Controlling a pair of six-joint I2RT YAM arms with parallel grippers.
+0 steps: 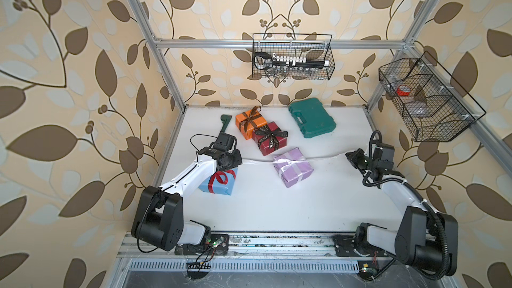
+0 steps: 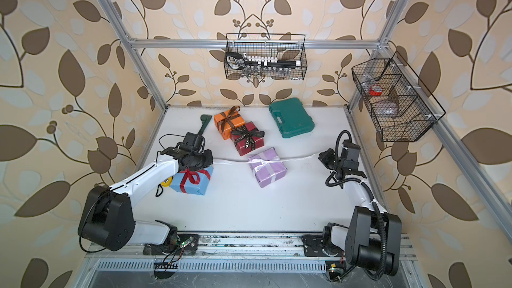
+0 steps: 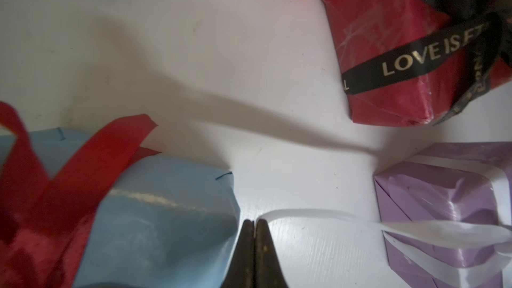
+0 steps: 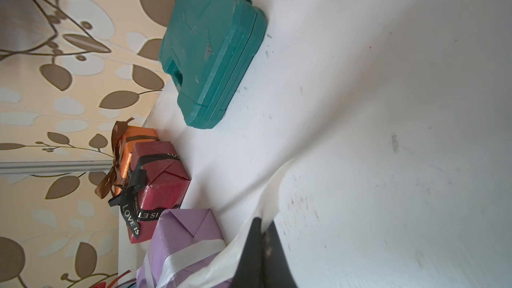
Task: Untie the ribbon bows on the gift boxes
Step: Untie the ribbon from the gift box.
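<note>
**Both arms on the white ribbon, one end each**

On my left side, the left gripper (image 3: 254, 227) has its jaws pressed together, pinching one end of the white ribbon (image 1: 289, 163). It sits by a corner of the light blue box (image 1: 221, 186), whose red ribbon (image 1: 220, 177) is tied in a bow on top. Towards the back of the table (image 1: 277, 211), the orange box (image 1: 242, 122) carries a tied brown ribbon (image 1: 253, 112). The dark red box (image 1: 265, 147) touches it on the near side, its black ribbon (image 1: 273, 134) with pale lettering also in a bow.

The lilac box (image 1: 284, 155) lies mid-table. From a knot on its top the white ribbon runs out to both sides, lifted off the table in both top views. A green case (image 1: 311, 120) lies closed at the back right, apart from the boxes.

On my right, the right gripper (image 4: 264, 224) is closed on the ribbon's other end.
</note>
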